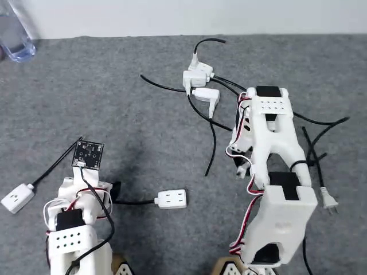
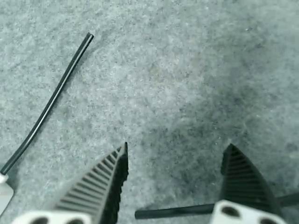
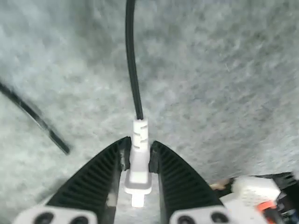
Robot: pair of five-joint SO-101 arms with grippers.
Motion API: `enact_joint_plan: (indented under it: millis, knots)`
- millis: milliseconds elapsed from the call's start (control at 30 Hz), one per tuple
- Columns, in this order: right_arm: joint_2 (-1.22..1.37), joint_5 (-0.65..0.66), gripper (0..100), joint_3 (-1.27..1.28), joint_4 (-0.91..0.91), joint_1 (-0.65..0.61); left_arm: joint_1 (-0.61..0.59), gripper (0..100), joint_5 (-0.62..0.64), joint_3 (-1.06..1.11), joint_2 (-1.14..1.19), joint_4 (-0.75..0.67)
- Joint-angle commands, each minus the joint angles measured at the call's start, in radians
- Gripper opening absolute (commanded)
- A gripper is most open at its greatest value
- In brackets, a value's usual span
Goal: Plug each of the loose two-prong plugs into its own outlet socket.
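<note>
Carpet, grey, covers the table [image 1: 132, 114] in the high view. The left arm [image 1: 77, 229] sits at seven o'clock and the right arm [image 1: 275, 166] at four o'clock. One white outlet socket [image 1: 171, 198] lies near six o'clock, just beside the left arm. A second socket [image 1: 17, 197] lies at eight o'clock by the edge. A white socket block [image 1: 198, 77] trailing black cords lies at twelve o'clock. A loose plug [image 1: 328, 199] lies at four o'clock beside the right arm. A clear bottle [image 1: 14, 34] stands at ten o'clock.

Left wrist view: the left gripper [image 2: 177, 149] hangs over the carpet with its jaws wide apart. A thin black cable [image 2: 56, 98] passes under its right finger.

Right wrist view: the right gripper [image 3: 139, 142] has its jaws clamped on a white plug [image 3: 138, 163]. The plug's black cord [image 3: 132, 60] runs away over the carpet.
</note>
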Motion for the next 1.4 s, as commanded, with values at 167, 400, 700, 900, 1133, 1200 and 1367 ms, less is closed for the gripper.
enact_joint_plan:
  millis: [167, 400, 700, 900, 1133, 1200, 1367]
  knots:
    - [0.111, -0.149, 0.8, 0.009, -0.102, -0.013, 0.009, 31, 0.005, -0.004, -0.011, -0.026]
    - [0.196, 0.054, 0.9, -0.003, -0.111, -0.093, 0.009, 31, 0.005, -0.004, -0.011, -0.026]
    - [0.176, 0.534, 0.9, -0.196, 0.071, -0.113, 0.009, 31, 0.005, -0.004, -0.011, -0.026]
    - [0.179, 0.640, 0.9, -0.224, 0.079, -0.107, 0.009, 31, 0.005, -0.004, -0.011, -0.026]
    - [0.176, 0.655, 0.8, -0.141, 0.082, -0.111, 0.009, 31, 0.005, -0.004, -0.011, -0.026]
    - [0.168, 0.767, 0.8, -0.129, 0.085, -0.124, 0.009, 31, 0.005, -0.004, -0.011, -0.026]
    - [0.104, 1.140, 0.8, -0.087, 0.088, -0.125, 0.009, 31, 0.005, -0.004, -0.011, -0.026]
